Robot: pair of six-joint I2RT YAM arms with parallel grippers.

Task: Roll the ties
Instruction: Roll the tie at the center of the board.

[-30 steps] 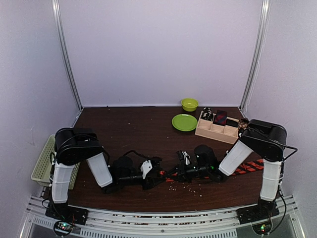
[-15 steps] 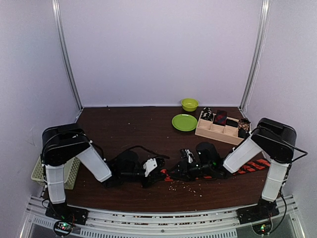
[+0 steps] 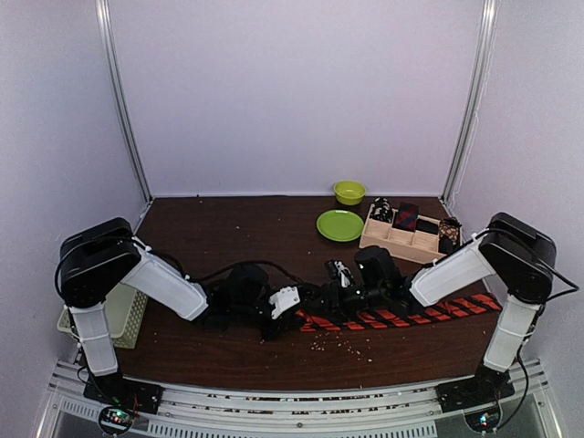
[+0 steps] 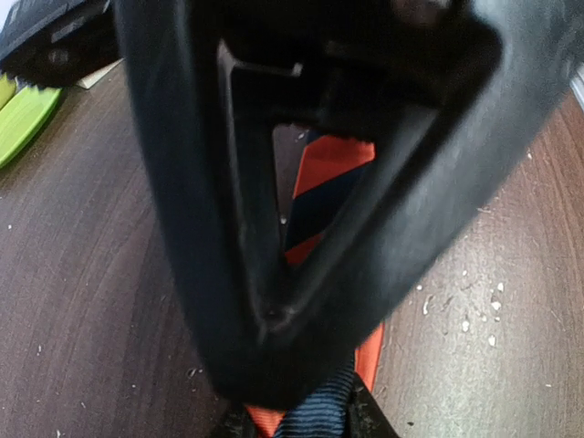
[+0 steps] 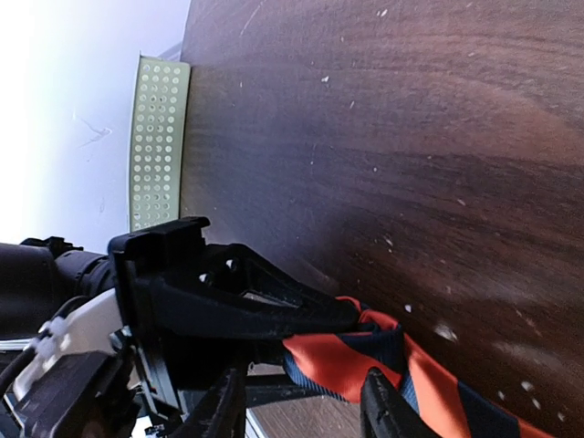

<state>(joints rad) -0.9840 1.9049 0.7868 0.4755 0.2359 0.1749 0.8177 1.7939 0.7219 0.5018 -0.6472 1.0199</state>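
Dark wood-grain table (image 3: 237, 237) bore the tie (image 3: 401, 318), a flat orange-red fabric band with black diagonal stripes, stretched straight along the near right side, probably so it could be rolled from one end. Left gripper (image 5: 345, 319) pinched the folded end to anchor it; right gripper (image 5: 301, 406) stood parted astride the band, gripping nothing.
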